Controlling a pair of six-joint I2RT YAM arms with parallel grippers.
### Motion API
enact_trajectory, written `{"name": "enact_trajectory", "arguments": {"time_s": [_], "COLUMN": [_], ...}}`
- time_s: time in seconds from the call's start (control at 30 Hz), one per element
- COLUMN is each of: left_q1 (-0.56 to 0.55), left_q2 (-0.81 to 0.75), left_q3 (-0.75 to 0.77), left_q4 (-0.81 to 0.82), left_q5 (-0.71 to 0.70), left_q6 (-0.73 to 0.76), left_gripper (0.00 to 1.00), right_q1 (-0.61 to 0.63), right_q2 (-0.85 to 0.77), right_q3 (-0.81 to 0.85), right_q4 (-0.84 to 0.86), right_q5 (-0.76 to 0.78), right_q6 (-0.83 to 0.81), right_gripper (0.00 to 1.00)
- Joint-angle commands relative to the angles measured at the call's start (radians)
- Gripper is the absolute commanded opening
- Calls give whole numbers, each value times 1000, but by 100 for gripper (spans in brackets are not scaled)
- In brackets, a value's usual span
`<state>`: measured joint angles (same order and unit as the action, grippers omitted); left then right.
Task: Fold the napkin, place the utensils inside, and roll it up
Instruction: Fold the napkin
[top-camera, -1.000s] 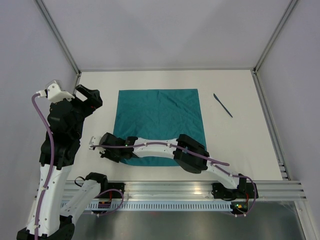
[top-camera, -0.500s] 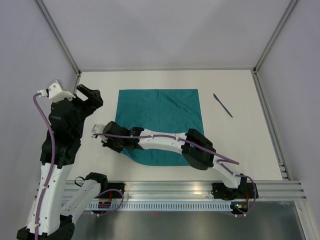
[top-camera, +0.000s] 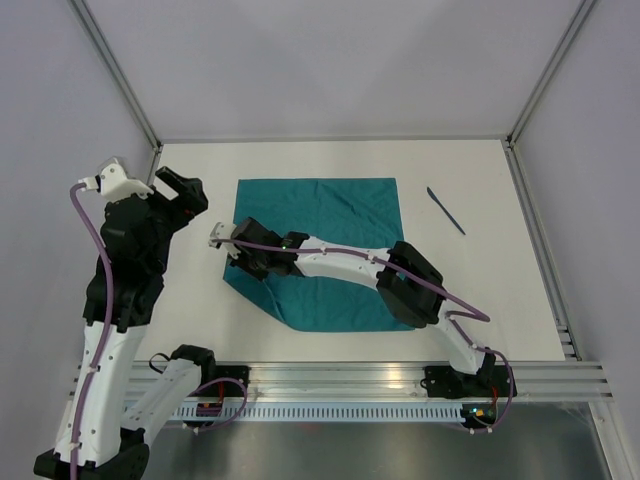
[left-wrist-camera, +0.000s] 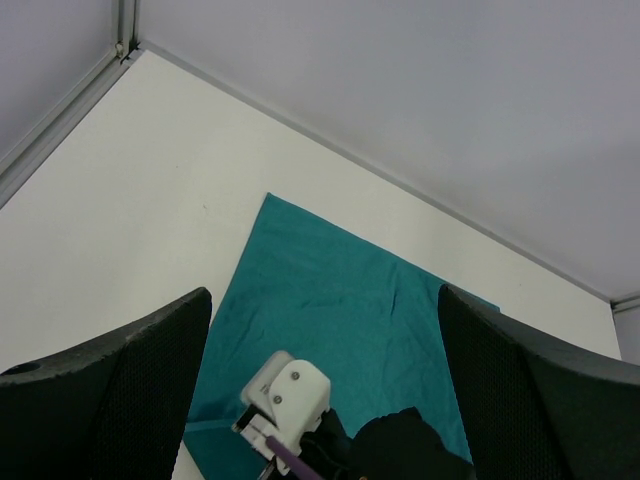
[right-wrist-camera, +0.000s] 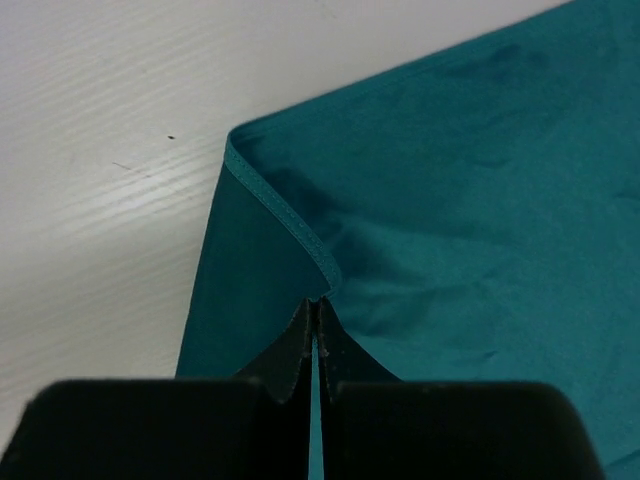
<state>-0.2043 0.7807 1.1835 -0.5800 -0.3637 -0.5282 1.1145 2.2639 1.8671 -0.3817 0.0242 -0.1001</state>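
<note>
**Top external view:** The teal napkin (top-camera: 340, 215) lies spread on the white table (top-camera: 480, 290), near its middle. Three of its corners lie flat. The near-left corner is drawn up off the surface, so that edge runs as a slant. The right arm stretches from its base across the near part of the cloth. The right gripper (top-camera: 245, 265) sits at that raised corner, jaws pressed together on the fabric. The left gripper (top-camera: 178, 192) hangs in the air off the napkin's left side, touching nothing. A slim blue utensil (top-camera: 446, 211) lies on the table, well to the right of the cloth.

**Left wrist view:** The two black fingers (left-wrist-camera: 110, 400) stand spread wide with nothing between them. Far below are the napkin (left-wrist-camera: 350, 290) and the right arm's white wrist housing (left-wrist-camera: 288, 392).

**Right wrist view:** The right gripper (right-wrist-camera: 315, 320) has its jaws fully together, pinching the hemmed edge of the napkin (right-wrist-camera: 480, 200). The cloth bunches into a small ridge there, above the table (right-wrist-camera: 100, 150).
</note>
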Motion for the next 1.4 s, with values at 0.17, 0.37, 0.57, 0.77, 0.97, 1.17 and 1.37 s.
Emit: {"name": "enact_trajectory", "arguments": {"time_s": [0.17, 0.37, 0.57, 0.77, 0.97, 1.17, 1.37], "left_q1": [-3, -3, -1, -3, -1, 0, -1], "left_q2": [3, 8, 9, 15, 22, 34, 40], "left_q3": [-35, -58, -77, -97, -108, -116, -125], "left_q4": [55, 77, 94, 115, 127, 138, 144], "left_q5": [34, 51, 65, 75, 85, 97, 104], "left_q6": [19, 13, 8, 8, 13, 11, 8], "left_gripper": [97, 97, 97, 97, 97, 97, 97], "right_q1": [-100, -179, -268, -360, -447, -522, -587], "right_q2": [-125, -159, -191, -211, -219, -222, -219], "right_q3": [-91, -138, -181, -207, -221, -232, -226], "right_q4": [7, 23, 41, 55, 70, 90, 102], "right_q5": [49, 56, 60, 59, 63, 66, 66], "right_q6": [-26, -36, -50, -61, -76, -90, -102], "right_gripper": [1, 1, 0, 0, 0, 0, 0]}}
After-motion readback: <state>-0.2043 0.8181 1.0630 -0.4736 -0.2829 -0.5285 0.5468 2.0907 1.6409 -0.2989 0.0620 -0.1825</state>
